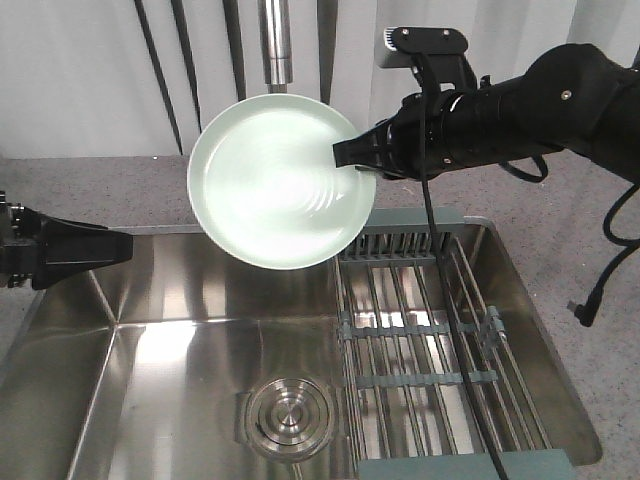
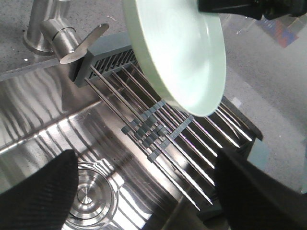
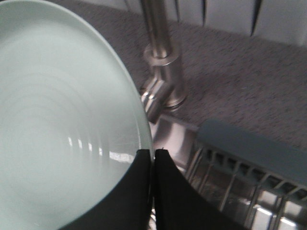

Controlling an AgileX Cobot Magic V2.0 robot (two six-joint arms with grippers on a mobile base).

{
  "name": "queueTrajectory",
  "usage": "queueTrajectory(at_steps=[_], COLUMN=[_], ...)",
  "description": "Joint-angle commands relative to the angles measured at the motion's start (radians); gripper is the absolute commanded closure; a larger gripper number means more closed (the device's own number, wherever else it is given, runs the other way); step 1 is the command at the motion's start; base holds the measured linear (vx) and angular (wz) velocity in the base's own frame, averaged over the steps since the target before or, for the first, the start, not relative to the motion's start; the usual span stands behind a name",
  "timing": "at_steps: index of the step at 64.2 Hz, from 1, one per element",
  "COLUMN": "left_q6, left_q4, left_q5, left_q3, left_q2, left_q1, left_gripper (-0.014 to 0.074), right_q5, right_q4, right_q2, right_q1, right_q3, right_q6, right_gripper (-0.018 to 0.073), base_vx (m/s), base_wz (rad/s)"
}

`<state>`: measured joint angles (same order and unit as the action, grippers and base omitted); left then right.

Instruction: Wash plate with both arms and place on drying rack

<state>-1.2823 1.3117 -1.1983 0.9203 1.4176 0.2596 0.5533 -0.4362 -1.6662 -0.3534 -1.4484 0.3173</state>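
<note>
1. While left fingers [image 2: 43, 191] hang spread and empty by the left wall of the sink [image 1: 60, 330], nothing backs up the plate [image 1: 270, 180].
2. Plate tilted above sink beside rack [image 1: 420, 330], right fingers [image 3: 136, 191] pinching rim only; glossy, may slip or swivel.
3. Close behind, tap [image 1: 276, 40]: a swing could clip it.

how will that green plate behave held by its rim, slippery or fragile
The plate looks glossy, so it probably slips easily; the right fingers pinch only its rim. It appears stiff and likely ceramic, so a drop into the steel sink could chip it.
</note>
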Motion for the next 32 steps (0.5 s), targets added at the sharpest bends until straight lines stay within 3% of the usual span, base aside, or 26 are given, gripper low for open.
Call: queueTrajectory(at_steps=[1,11,19,26,32], left_q6=[-0.001,-0.001,-0.001,-0.001,-0.001], left_q4=[0.073,0.073,0.073,0.073,0.073], left_q5=[-0.053,-0.051,-0.050,-0.050,-0.050], left_q3=[0.018,0.018,0.018,0.018,0.018], left_q2=[-0.030,-0.030,-0.030,-0.030,-0.030], left_q1=[0.000,0.000,0.000,0.000,0.000], left_gripper=[0.0045,0.0045,0.0045,0.0045,0.0045], right_q5=[-0.042,0.127,0.266,0.369,0.375], right_q4=[0.077,0.174,0.183,0.099,-0.022], right_q2=[0.046,0.045,0.045,0.045,0.045], right_q1=[0.025,0.053,0.049,0.037,0.021], right_q3=[-0.038,-0.038,-0.038,-0.038,-0.038], right_q6=[0.003,-0.011,-0.011,-0.011,0.002], right_gripper=[0.0564,0.0564,0.0564,0.0564,0.0564], base_vx=[0.00,0.00,0.00,0.00,0.00], base_wz=[0.00,0.00,0.00,0.00,0.00])
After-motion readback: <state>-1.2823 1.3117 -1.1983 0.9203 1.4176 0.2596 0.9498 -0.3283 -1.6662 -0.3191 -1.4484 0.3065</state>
